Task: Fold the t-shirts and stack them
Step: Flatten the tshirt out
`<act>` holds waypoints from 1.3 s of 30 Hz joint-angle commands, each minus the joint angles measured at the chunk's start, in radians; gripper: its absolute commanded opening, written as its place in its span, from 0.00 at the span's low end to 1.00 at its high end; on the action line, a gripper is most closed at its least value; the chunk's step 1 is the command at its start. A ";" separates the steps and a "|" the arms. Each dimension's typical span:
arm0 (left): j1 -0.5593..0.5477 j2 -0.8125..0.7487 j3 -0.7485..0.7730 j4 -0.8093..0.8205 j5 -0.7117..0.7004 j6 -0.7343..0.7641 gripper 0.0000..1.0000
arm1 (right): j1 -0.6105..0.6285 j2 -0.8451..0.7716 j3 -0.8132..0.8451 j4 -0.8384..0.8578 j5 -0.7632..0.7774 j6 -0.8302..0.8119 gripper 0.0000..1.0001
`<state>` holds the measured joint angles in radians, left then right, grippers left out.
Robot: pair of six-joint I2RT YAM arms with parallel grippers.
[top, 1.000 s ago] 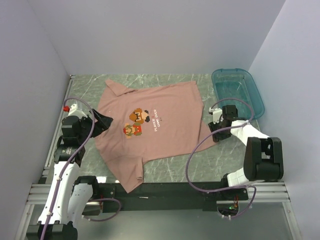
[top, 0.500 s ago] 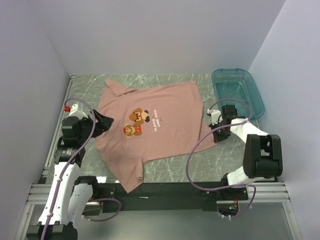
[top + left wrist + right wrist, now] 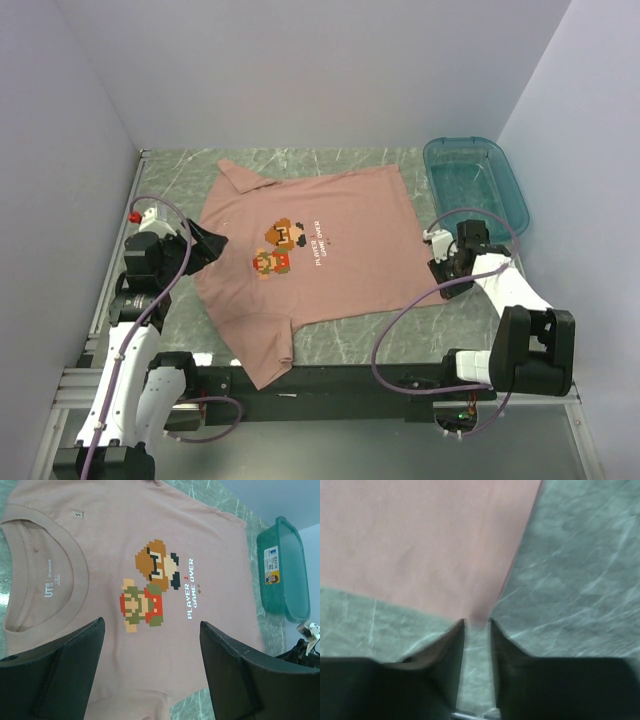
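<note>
One salmon-pink t-shirt [image 3: 320, 270] lies flat and print-up on the marble table, collar toward the left arm. The left wrist view shows its pixel-character print [image 3: 150, 590] and collar. My left gripper [image 3: 207, 243] hovers over the collar side with its jaws wide apart [image 3: 152, 625] and nothing between them. My right gripper [image 3: 443, 270] is low at the shirt's right hem. In the right wrist view the shirt's corner [image 3: 479, 615] lies loose just beyond the slightly open fingertips of that gripper [image 3: 477, 624].
A teal plastic tub [image 3: 505, 170] stands at the back right, also visible in the left wrist view [image 3: 282, 580]. Grey walls close in the table on three sides. One sleeve [image 3: 265, 350] hangs toward the near edge rail.
The right gripper closed on the shirt's right edge and moved right, and the whole shirt slid a little rightward with it. The left arm stayed put.
</note>
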<state>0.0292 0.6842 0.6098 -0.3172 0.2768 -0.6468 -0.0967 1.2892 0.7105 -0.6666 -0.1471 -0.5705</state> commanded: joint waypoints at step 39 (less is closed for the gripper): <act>0.094 1.827 1.564 0.038 -0.036 -0.194 0.45 | 0.270 -0.030 0.294 -0.008 -0.568 -0.039 0.54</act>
<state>0.1047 2.4668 2.1086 -0.3180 0.2024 -0.7746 0.1844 1.2575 0.9989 -0.7090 -0.7307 -0.6205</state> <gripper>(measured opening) 0.450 0.543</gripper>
